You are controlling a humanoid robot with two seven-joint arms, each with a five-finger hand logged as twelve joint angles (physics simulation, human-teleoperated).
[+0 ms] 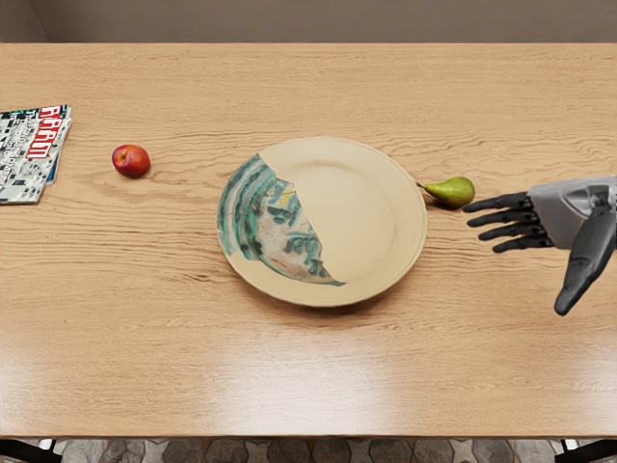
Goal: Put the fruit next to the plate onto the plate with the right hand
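Green pear [452, 191] lying just beside the plate [386, 260] rim on the table [289, 367] — right hand [540, 220] near it, fingers [496, 204] spread, empty, not touching.

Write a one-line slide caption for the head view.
Open right robot hand hovers right of a green pear beside the plate; a red fruit and magazines lie farther left.

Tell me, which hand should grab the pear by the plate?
The right hand. It hovers just beside the pear with open fingers pointing toward it, and the pear lies close to the rim of the plate. The left hand is out of view.
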